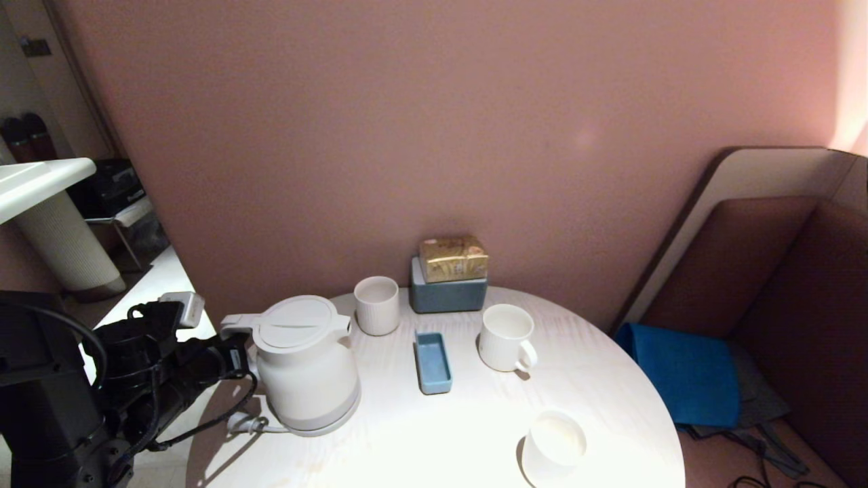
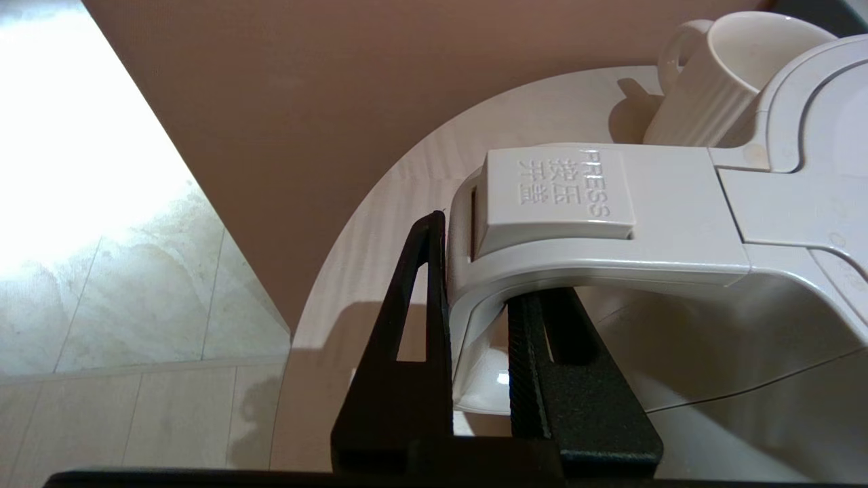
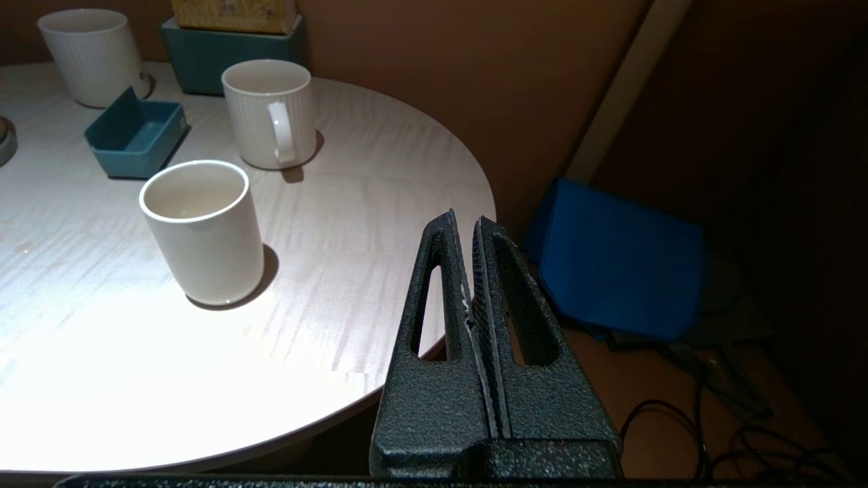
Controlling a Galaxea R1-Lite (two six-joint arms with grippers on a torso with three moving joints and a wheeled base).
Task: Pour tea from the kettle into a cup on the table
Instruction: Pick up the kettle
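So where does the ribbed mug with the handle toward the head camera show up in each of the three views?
Head view: the mug stands right of the small blue tray, handle toward the camera.
Left wrist view: not in it; the cup there, behind the kettle handle gripped by the left gripper, is another one.
Right wrist view: the mug sits beside the tray.
Shared landmark: the round table edge.

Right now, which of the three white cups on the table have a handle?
The ribbed mug right of the small blue tray and the ribbed cup behind the kettle. The smooth cup at the near edge has none.
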